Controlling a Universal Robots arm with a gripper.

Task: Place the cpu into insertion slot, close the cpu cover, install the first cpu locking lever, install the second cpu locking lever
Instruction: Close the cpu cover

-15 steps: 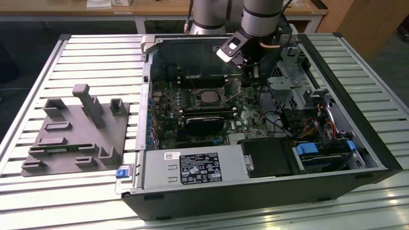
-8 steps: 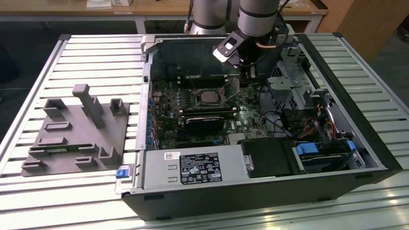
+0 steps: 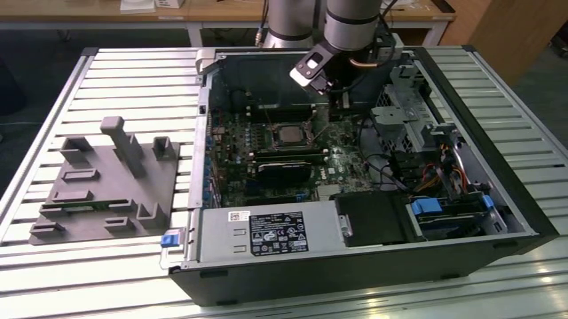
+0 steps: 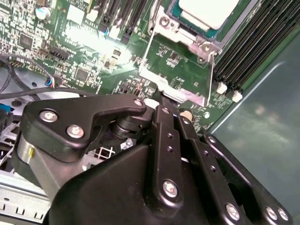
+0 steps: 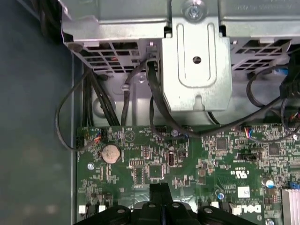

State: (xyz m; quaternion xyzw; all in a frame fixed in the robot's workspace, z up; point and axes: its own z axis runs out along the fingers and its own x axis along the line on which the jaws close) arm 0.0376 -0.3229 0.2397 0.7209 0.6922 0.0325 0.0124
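The cpu lies flat in the insertion slot on the motherboard, its pale face up; it is also visible in the second wrist view. The silvery cpu cover stands open beside the chip. A thin side of the cover runs from its hinge to a flat metal end. My gripper hangs inside the case, on the exterior view's right of the slot. Its black fingers are pressed together, tips right at that metal end. In the first wrist view the shut gripper sits over the green board.
The open computer case lies on a slatted table. A grey fixture block sits on the exterior view's left. Long black memory slots, a metal drive cage and loose cables crowd the gripper.
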